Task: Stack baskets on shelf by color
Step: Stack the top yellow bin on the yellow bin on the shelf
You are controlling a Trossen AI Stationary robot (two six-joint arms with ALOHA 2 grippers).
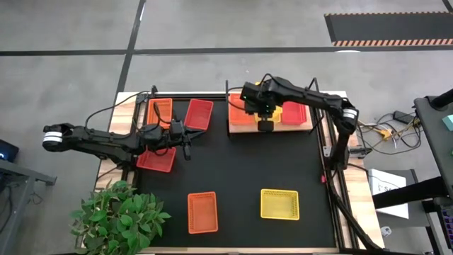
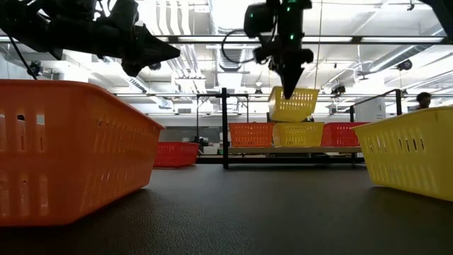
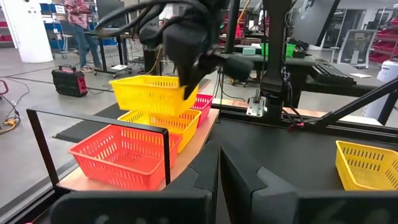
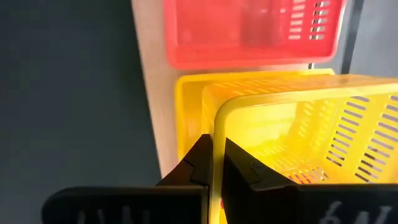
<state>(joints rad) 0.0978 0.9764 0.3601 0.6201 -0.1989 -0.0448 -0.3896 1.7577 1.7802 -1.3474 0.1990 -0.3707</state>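
Observation:
My right gripper (image 1: 265, 122) is over the wooden shelf (image 1: 231, 128), shut on a yellow basket (image 3: 149, 93). It holds this basket tilted just above a second yellow basket (image 3: 163, 122) at the shelf's middle. An orange basket (image 1: 241, 113) and a red basket (image 1: 294, 112) rest on the shelf on either side. My left gripper (image 1: 187, 144) is shut and empty, raised over the mat's far left part near two red baskets (image 1: 199, 113) (image 1: 157, 160) and an orange one (image 1: 159, 111). My right gripper pinches one side wall of the yellow basket at its rim (image 4: 216, 144), near a corner, with one finger inside the basket and one outside. The fingers come from above, pointing down. The basket hangs tilted and lifted clear, just above the lower yellow basket (image 2: 299, 133).
An orange basket (image 1: 202, 212) and a yellow basket (image 1: 279, 204) lie on the black mat near its front edge. Thin black posts (image 2: 224, 127) stand at the shelf's corners. A potted plant (image 1: 120, 216) stands at the table's near left corner.

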